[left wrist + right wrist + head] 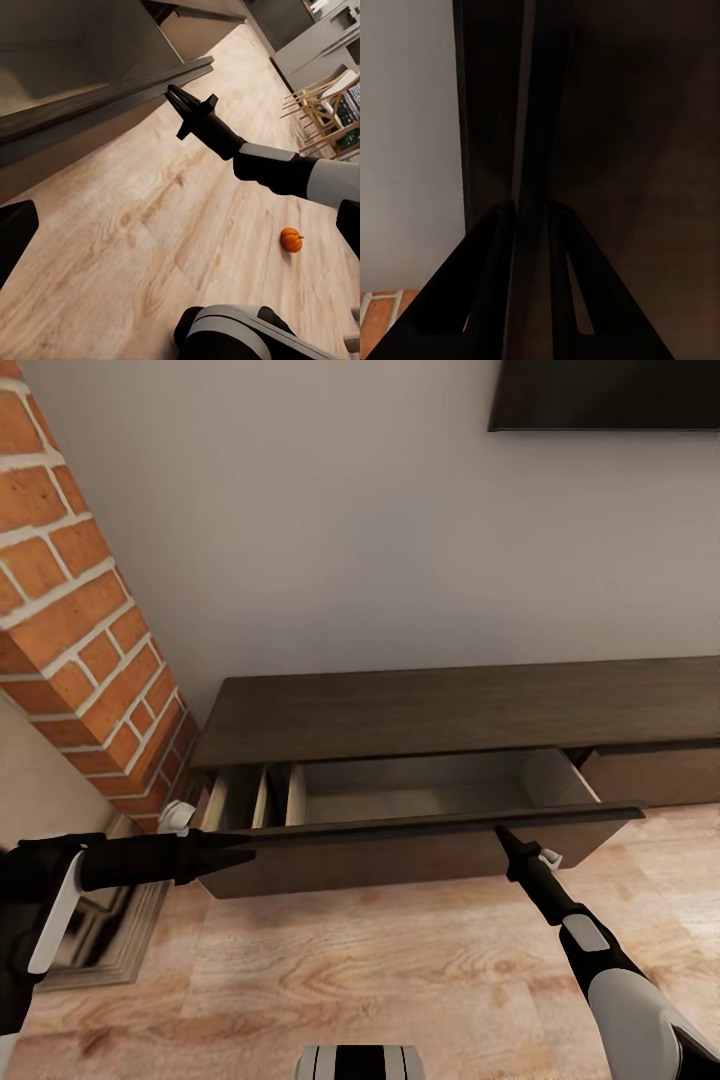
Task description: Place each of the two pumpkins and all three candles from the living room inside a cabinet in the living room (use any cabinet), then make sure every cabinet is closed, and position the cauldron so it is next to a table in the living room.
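The long, low dark-brown cabinet (420, 710) stands against the wall with one wide drawer (420, 790) pulled out, its pale inside bare. My right gripper (503, 836) is shut, its tips against the top rim of the drawer front (400, 850); that rim (525, 112) runs between the fingers (495, 285) in the right wrist view. My left gripper (243, 849) is wide open and points along the same rim near the drawer's left end. One small orange pumpkin (291, 239) lies on the wood floor behind my right arm (277, 169). The candles and cauldron are out of view.
A red brick column (80, 620) rises at the left with a metal-framed hearth edge (110, 930) at its foot. A dark screen (600, 395) hangs on the wall above the cabinet. Wooden chairs (326, 112) and grey kitchen cupboards (315, 45) stand farther off. My base (360, 1062) is close to the drawer.
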`<state>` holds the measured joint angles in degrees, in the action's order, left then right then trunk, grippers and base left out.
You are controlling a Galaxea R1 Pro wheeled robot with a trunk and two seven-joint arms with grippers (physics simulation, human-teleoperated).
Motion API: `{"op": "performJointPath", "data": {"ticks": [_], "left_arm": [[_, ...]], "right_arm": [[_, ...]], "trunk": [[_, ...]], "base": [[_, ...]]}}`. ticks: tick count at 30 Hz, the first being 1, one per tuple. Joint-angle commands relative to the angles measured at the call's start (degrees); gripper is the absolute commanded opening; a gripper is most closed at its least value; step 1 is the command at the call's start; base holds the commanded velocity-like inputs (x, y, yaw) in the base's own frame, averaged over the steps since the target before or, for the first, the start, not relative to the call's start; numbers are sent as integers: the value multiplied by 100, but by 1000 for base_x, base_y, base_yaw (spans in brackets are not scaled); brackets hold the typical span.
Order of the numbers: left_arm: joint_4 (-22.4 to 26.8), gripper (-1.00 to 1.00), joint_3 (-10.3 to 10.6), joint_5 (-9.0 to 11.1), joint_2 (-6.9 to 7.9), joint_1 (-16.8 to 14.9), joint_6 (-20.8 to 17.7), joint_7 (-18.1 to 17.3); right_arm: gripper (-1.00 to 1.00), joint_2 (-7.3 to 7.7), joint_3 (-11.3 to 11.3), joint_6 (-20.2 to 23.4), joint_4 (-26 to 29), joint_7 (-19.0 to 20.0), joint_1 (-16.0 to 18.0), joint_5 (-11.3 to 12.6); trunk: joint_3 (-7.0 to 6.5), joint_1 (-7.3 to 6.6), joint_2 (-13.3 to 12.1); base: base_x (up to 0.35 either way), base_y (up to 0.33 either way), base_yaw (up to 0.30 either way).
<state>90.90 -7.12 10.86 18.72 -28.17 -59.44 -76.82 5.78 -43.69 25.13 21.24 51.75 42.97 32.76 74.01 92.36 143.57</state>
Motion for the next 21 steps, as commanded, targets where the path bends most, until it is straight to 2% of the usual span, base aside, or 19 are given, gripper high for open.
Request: {"op": "performJointPath", "data": {"ticks": [1,21], "left_arm": [[-2,100,1,13,0,-4,-50,-9],[-2,100,-9,13,0,-4,-50,-9]], "right_arm": [[-100,-6,98,72,-15,19,1,-51],[-100,-7,98,71,-15,19,1,-51]], "trunk": [[4,-2,2],[4,-2,2]], "base": [[-55,0,0],[-72,0,0]]}}
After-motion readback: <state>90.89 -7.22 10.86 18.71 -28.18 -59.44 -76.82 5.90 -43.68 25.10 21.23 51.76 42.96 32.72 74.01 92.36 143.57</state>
